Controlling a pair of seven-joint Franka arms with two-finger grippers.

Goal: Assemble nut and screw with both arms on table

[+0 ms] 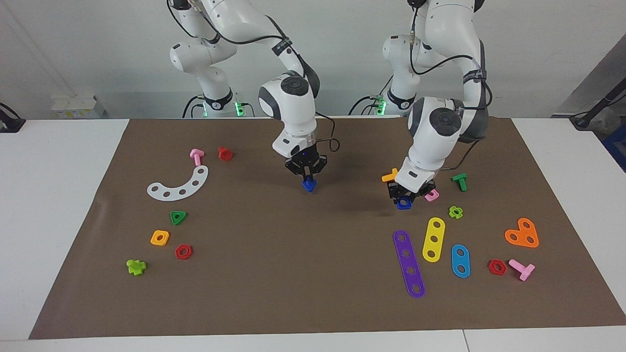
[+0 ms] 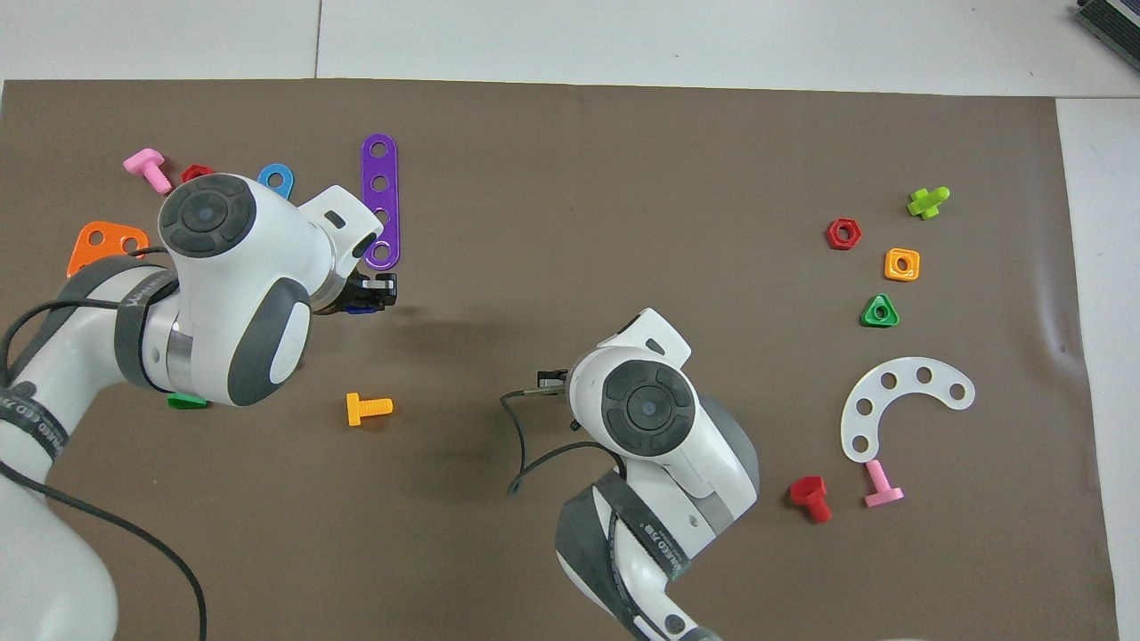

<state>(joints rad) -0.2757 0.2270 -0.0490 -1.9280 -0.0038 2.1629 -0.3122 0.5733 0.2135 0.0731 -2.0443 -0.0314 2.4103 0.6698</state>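
In the facing view the right gripper (image 1: 309,180) hangs over mid-counter (image 1: 274,274), fingers clamped on the screw (image 1: 309,185), while the left gripper (image 1: 406,196) pinches the nut (image 1: 404,204) beside a pink nut (image 1: 432,195); overhead, the left gripper (image 2: 370,294) shows the nut (image 2: 359,310) near a purple strip (image 2: 380,201).

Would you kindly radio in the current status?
Right claw shut on blue screw, above the mat. Left claw down on blue nut. Pink nut close beside.

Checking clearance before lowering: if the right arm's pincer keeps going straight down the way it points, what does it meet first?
Probably bare brown mat. The right pincer points down, holding the small dark blue plastic screw; nothing else lies under it, though its height is unclear.
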